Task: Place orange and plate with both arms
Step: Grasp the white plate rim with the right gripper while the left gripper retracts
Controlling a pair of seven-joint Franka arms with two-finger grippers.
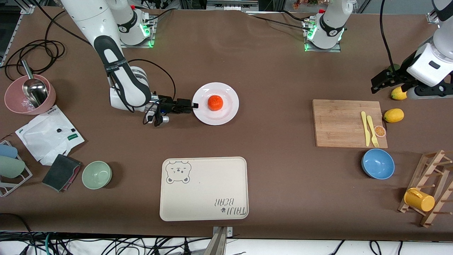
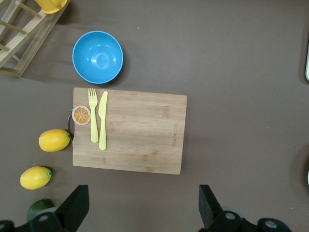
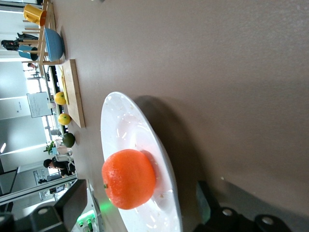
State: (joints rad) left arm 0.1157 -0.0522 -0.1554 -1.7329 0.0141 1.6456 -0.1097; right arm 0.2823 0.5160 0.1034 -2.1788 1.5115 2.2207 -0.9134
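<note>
Bear tray (image 1: 204, 188): we place it nearest the front camera, mid-table, with nothing on it; we judge it the likely destination.
Plate (image 1: 216, 103): farther from the camera than the tray, flat on the table, rim up. Being round, it has no long axis and points nowhere in particular.
Orange (image 1: 215, 102): sits on the plate's centre, stem dimple roughly upward; near-spherical, so again no long axis.
Handling, plate: we judge it stiff, glossy, slippery and breakable; the thin rim at the edge toward the right arm's end of the table is the natural hold, kept level so that the fruit does not roll.
Handling, orange: light, firm but slightly yielding; we would grip it across its widest part.
Right gripper (image 1: 194, 105): low and slanted at the plate's rim, fingers apart and empty, one on either side of the rim in its wrist view.
Left gripper (image 1: 378, 84): over the lemons (image 1: 394, 115) near the cutting board (image 1: 348, 123), fingers apart, empty, waiting.
</note>
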